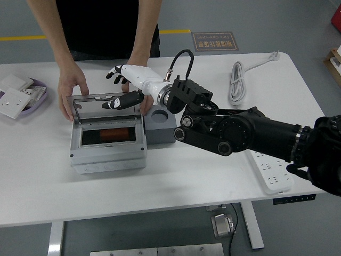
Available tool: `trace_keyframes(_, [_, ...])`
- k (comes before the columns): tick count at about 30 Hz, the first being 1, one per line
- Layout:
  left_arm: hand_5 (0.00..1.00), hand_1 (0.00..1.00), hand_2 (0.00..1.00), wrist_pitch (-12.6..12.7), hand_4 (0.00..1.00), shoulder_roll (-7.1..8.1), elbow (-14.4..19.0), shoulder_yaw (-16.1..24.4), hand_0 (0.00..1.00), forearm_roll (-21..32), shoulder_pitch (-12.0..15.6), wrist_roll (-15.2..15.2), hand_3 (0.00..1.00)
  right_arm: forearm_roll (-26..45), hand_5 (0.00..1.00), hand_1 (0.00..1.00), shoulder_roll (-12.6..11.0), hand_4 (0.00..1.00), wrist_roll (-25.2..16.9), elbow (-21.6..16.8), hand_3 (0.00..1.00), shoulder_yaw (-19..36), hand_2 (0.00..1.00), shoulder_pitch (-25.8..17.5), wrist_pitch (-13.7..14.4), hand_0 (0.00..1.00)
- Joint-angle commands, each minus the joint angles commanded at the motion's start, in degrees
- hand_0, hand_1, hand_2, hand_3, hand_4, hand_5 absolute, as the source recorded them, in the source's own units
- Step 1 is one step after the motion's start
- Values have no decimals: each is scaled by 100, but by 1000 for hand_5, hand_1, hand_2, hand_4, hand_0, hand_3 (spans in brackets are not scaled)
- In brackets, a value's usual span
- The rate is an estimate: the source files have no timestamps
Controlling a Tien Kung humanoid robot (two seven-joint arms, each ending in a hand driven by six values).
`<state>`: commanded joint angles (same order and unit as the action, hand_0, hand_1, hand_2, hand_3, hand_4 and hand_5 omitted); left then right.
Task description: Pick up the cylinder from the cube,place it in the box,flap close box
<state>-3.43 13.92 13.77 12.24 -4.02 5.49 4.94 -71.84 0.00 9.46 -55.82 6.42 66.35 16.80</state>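
- White surface (176, 181) fills most of the frame; grey floor with a yellow line shows along the top.
- Grey box (108, 140) sits left of centre, its clear flap (106, 105) tilted up at the back; the orange cylinder (113, 133) lies inside.
- Grey cube (160, 127) touches the box's right side.
- Right hand (128, 85) hovers above the flap, fingers (114, 103) spread, holding nothing.
- A person's hands (71, 90) hold the raised flap.
- Open room lies along the near edge; a coiled cable (237, 81) and power strip (273, 172) sit at right, a tray of sockets (21, 92) at far left.
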Motion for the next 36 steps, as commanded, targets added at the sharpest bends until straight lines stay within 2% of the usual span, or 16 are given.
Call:
trace_keyframes(10, [253,647,625,0,722,-12,0,38,629,-18,9,5,668,-400,483,671,0,934,59,-603,773,-89,687,-218,26,745])
trace_keyframes(19, [253,647,625,4,722,-30,-2,94,629,-44,29,5,668,-800,480,667,-53,928,233,-1557,770,-164,686,-519,46,714])
trace_keyframes(22, [253,647,625,8,722,-35,-3,115,629,-50,33,6,668,-840,480,667,-170,928,296,-1843,770,-252,686,-669,-9,714])
trace_keyframes(27, [253,647,625,9,722,-54,-3,129,629,-56,45,5,668,-828,473,663,-360,918,309,-2028,772,-188,691,-895,-25,691])
trace_keyframes(32, [253,647,625,12,722,-60,-6,137,629,-54,57,1,668,-896,480,664,-694,916,277,-2214,778,366,697,-1096,26,690])
trace_keyframes(36, [253,647,625,12,722,-68,-8,131,629,-35,82,-4,668,-1009,480,664,-1050,916,210,-2522,778,952,697,-1357,57,690])
